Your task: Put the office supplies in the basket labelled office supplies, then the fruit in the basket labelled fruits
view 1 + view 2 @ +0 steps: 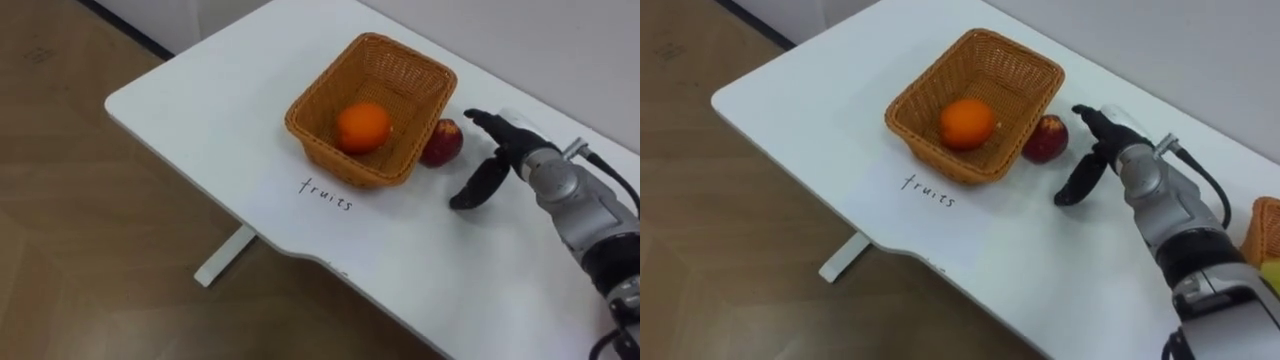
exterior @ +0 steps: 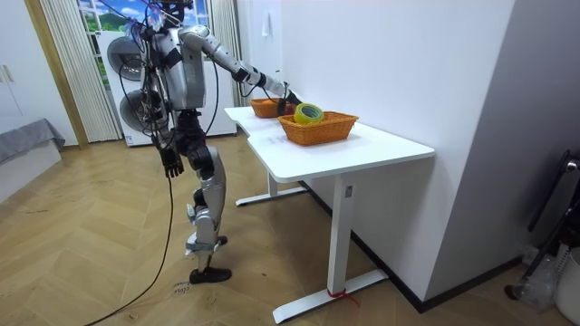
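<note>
While the robot stands at the white worktop (image 1: 200, 110), its right hand (image 1: 512, 148) hovers spread open just beside the apple (image 1: 442, 142), which sits on the worktop close against the fruit basket (image 1: 400, 75). An orange (image 1: 362, 127) lies inside the basket. Its left hand (image 2: 170, 163) hangs at its side.

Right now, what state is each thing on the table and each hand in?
Orange: inside fruit basket.
Apple: on table, outside, beside that basket.
Tape roll: in second basket.
Right hand: open, near apple, holding nothing.
Left hand: hanging at robot's side.
</note>
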Robot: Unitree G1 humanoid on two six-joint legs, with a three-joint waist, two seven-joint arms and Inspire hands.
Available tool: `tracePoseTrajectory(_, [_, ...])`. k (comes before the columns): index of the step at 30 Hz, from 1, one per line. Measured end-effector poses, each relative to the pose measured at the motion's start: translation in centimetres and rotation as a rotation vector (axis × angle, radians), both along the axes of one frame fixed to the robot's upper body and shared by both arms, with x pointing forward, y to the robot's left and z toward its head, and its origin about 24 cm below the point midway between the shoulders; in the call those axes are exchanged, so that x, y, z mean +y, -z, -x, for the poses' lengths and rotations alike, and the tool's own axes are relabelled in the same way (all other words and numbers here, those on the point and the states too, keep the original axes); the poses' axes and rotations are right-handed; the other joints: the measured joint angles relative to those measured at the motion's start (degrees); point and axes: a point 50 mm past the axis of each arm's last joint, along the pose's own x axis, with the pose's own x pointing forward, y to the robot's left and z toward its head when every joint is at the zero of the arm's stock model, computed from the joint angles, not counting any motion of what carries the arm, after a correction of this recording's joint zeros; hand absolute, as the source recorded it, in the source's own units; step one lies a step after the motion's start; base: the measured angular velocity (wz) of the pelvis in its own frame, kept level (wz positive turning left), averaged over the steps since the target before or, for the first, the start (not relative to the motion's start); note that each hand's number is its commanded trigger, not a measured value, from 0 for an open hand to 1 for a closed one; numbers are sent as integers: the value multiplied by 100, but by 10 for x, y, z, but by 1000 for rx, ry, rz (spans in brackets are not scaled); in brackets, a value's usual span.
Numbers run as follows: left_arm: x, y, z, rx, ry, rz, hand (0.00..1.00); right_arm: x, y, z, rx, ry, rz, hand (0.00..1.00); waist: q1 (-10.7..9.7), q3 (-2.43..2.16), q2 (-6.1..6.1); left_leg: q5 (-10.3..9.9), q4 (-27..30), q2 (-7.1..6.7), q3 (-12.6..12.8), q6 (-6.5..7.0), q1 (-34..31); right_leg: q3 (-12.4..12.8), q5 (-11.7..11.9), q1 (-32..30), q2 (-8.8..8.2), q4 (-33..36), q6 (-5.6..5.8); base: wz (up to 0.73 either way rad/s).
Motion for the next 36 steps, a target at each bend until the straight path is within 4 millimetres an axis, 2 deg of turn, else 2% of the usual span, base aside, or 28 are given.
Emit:
tracePoseTrajectory(7, [-3,0,-4,-4,33,-29,0,-6,-4,-2,-40,44,0,0,3,39,70,1,131,15,8,-7,-172,61,17,-190,20,0,-22,-1])
tracePoseTrajectory(22, [-7,1,-5,-10,70,-38,0,-4,-9,-6,-71,55,-50,0,0,35,86,24,140,44,63,-20,-287,68,6,-340,-6,187,-56,-1])
tracePoseTrajectory(32, [-7,1,-5,0,105,-30,0,-9,-11,-7,-78,110,-154,0,-1,60,148,33,142,62,66,-37,-320,73,-8,-373,7,172,-76,0])
tracePoseTrajectory(36, [-8,2,-4,8,112,-2,0,-10,-11,-7,-68,106,-169,0,-1,37,112,36,136,63,59,-42,-322,62,-33,-371,8,178,-78,2])
